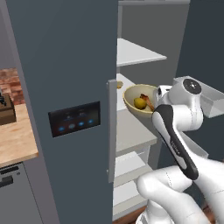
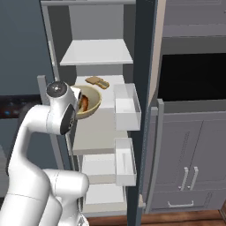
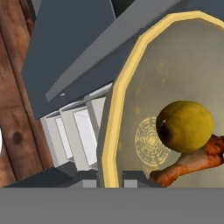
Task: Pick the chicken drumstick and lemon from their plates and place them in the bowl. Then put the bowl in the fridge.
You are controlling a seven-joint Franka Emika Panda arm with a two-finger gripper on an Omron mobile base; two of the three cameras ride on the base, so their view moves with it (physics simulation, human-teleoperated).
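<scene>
My gripper (image 3: 109, 183) is shut on the near rim of the olive-yellow bowl (image 3: 183, 65), one finger on each side of the pale edge. The lemon (image 3: 185, 126) and the brown chicken drumstick (image 3: 192, 162) lie together inside it. In the left base view the bowl (image 1: 130, 104) is tilted and hangs in the open fridge (image 1: 65, 65) above a white middle shelf (image 1: 131, 131). It holds the lemon (image 1: 139, 103) and drumstick (image 1: 149, 102), with the hand just to its right. From the right side the bowl (image 2: 92, 105) sits partly behind my arm.
White door bins (image 2: 126, 106) line the open right door beside the bowl. A flat brown item (image 2: 98, 81) lies on the shelf behind it. A wooden counter (image 1: 15, 140) is left of the fridge. Grey cabinets (image 2: 190, 150) stand to the right.
</scene>
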